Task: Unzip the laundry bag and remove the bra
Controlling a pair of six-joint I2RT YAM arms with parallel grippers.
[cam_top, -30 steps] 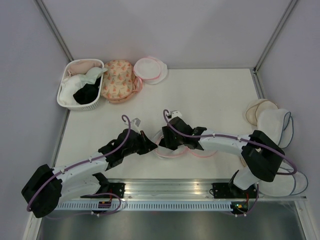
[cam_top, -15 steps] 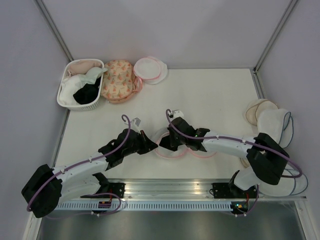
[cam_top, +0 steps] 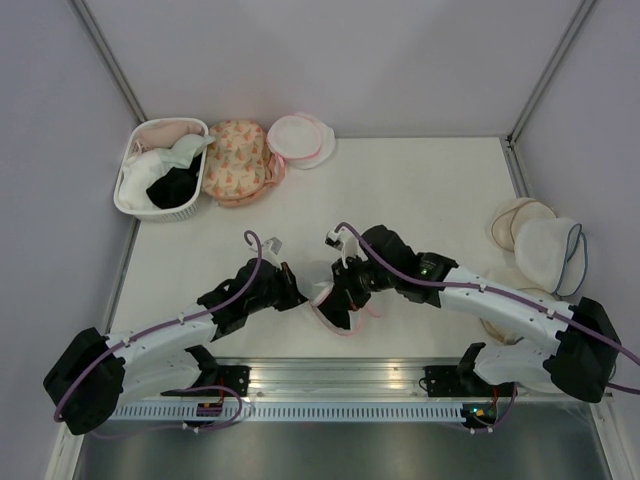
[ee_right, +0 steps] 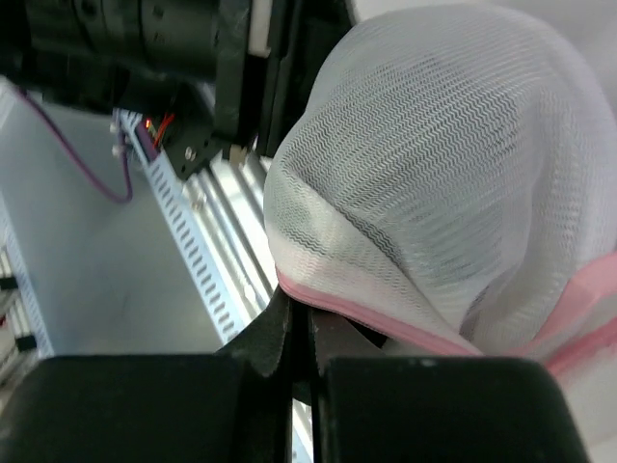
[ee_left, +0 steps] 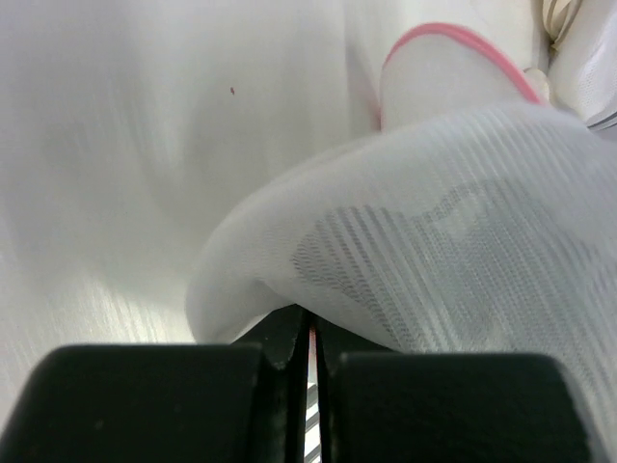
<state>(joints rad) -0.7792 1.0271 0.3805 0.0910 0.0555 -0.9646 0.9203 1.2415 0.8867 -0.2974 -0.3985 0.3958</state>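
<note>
The laundry bag (cam_top: 332, 312) sat tilted between my two claws at the near middle of the tabletop (cam_top: 420, 190). The bra (ee_left: 386, 253) was inside it, showing only as a dark shadow through the white mesh. My left claw (ee_left: 308, 333) was clenched on a fold of the mesh, apparently to anchor the bag. My right claw (ee_right: 299, 318) was pinched tight on the pink zip edging (ee_right: 386, 326), the likely place to draw the zip from. No view showed whether the zip had parted. Well apart, in the far left corner, stood a basket (cam_top: 128, 195) of clothes with a peach floral bag (cam_top: 237, 160) just beside it. White domes with blue edging (cam_top: 545, 250) lay at the right edge. Pulling the grips apart too hard risked stretching the mesh rather than running the zip.
</note>
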